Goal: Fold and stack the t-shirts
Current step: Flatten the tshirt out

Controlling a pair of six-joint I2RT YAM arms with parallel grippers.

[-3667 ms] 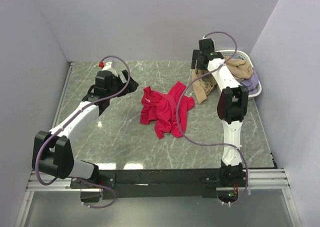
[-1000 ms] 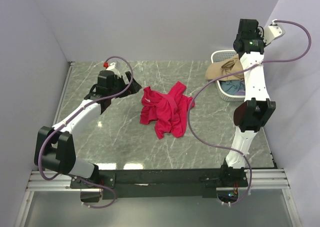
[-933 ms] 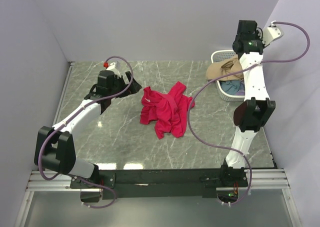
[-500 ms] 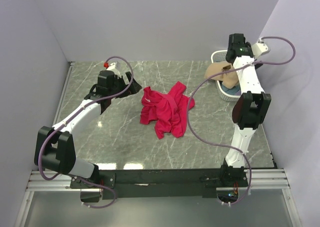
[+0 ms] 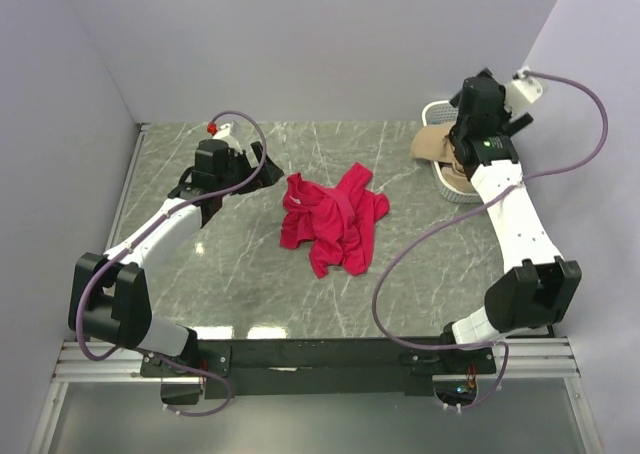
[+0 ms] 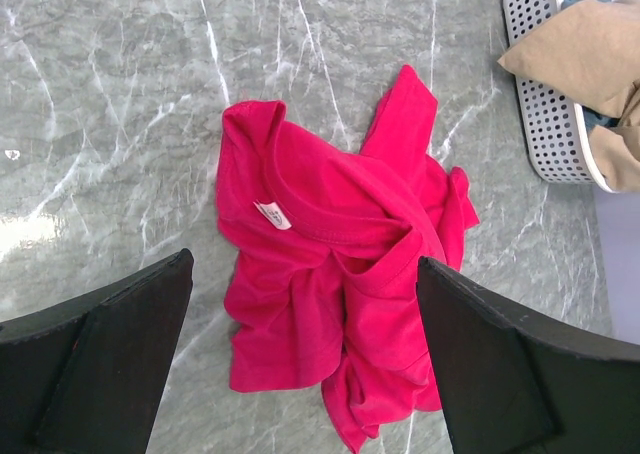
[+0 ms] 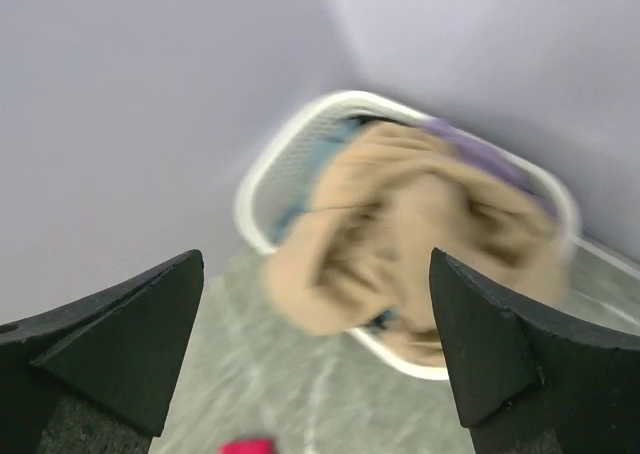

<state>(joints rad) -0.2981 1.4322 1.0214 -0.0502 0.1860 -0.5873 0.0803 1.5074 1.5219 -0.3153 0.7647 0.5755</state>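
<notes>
My left claw (image 5: 264,166) is wide open, just left of the crumpled red t-shirt (image 5: 330,219) at mid-frame. My right claw (image 7: 315,259), open wide too, is farther off, over the white basket (image 6: 545,104), upper right.

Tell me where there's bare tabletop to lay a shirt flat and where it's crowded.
Widest bare marble is to the left and right of the red t-shirt. A narrower strip runs between that shirt and the back wall. Crowded: the far right corner, where the white basket overflows with a tan garment.
</notes>
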